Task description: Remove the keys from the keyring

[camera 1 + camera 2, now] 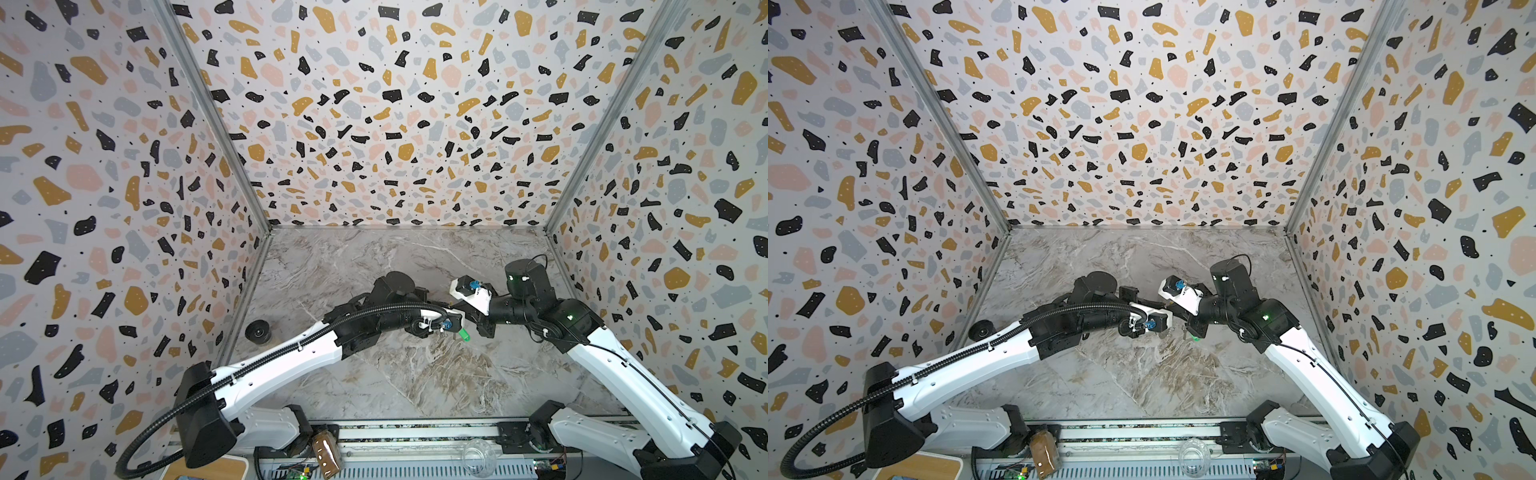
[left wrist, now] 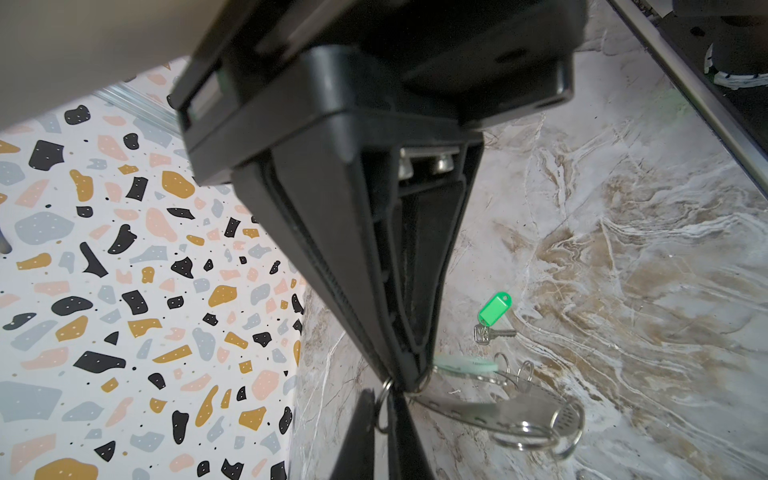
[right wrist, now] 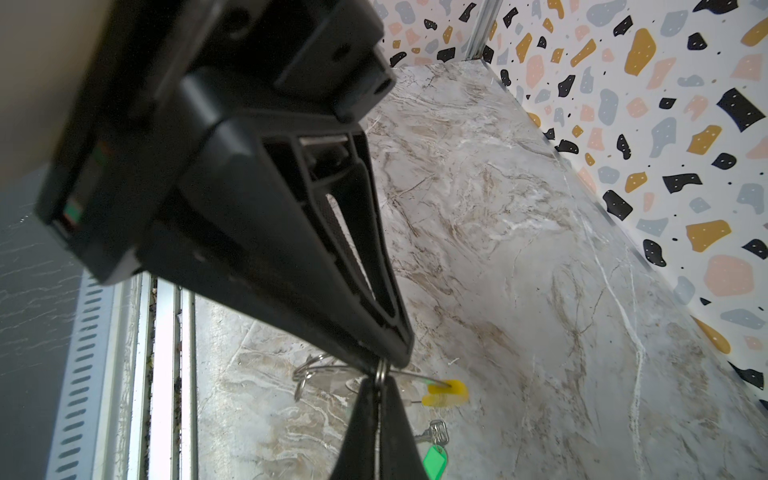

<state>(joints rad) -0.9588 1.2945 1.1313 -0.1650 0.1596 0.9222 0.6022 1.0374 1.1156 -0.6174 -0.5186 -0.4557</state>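
Note:
My left gripper (image 2: 401, 384) and right gripper (image 3: 384, 363) meet tip to tip well above the marble table (image 1: 395, 374), both shut. A small split ring (image 2: 384, 401) is pinched edge-on between both pairs of fingers. The keyring (image 2: 498, 411), a thin grey hoop, hangs blurred beside the tips, its yellow sleeve (image 3: 446, 392) off to one side. I cannot tell whether its wire is clamped too. A pale mint tag (image 2: 465, 365) sits at the hoop by the left tips. One key with a green tag (image 2: 494, 309) lies loose on the table, seen in both top views (image 1: 464, 335) (image 1: 1195, 337).
A dark tape roll (image 1: 257, 331) stands by the left wall. At the front rail (image 1: 415, 432) are a jar of brown stuff (image 1: 326, 451) and a clear glass jar (image 1: 478, 457). Patterned walls close in three sides.

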